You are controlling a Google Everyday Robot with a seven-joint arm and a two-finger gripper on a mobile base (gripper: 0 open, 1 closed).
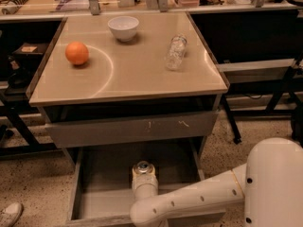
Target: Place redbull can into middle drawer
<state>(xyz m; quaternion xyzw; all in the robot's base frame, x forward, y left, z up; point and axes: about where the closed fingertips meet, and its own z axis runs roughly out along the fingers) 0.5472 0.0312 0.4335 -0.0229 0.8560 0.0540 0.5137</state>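
By my reading the step in hand is the setting-down. The robot's white two-finger gripper point(144, 178) is low inside the wide, shallow grey middle drawer point(102, 178), which stands pulled open. The slim silver-and-blue redbull can point(143, 167) shows just beyond the claw's tip, over the drawer's smooth floor and roughly midway between its side walls. Only the can's round silver top, with a hint of blue, is visible. Its body is hidden behind the claw and the white arm, so I cannot tell whether it stands on the floor or hangs just above it. The claw is still clamped on it. To do this well, the can's base should sit flat on the drawer floor before any release (a tall, narrow can probably tips readily). The letting-go should be gentle, and the claw should draw back without brushing the can sideways. It should also stay clear of the shut grey drawer front with white scratches point(132, 129), which sits above and beyond the claw. Higher still, on the beige tabletop point(142, 79), are a round orange point(76, 53) up to the claw's left, a white bowl point(123, 27) farther back, and a clear crinkled plastic bottle point(175, 52) up to its right, all well apart from the work.
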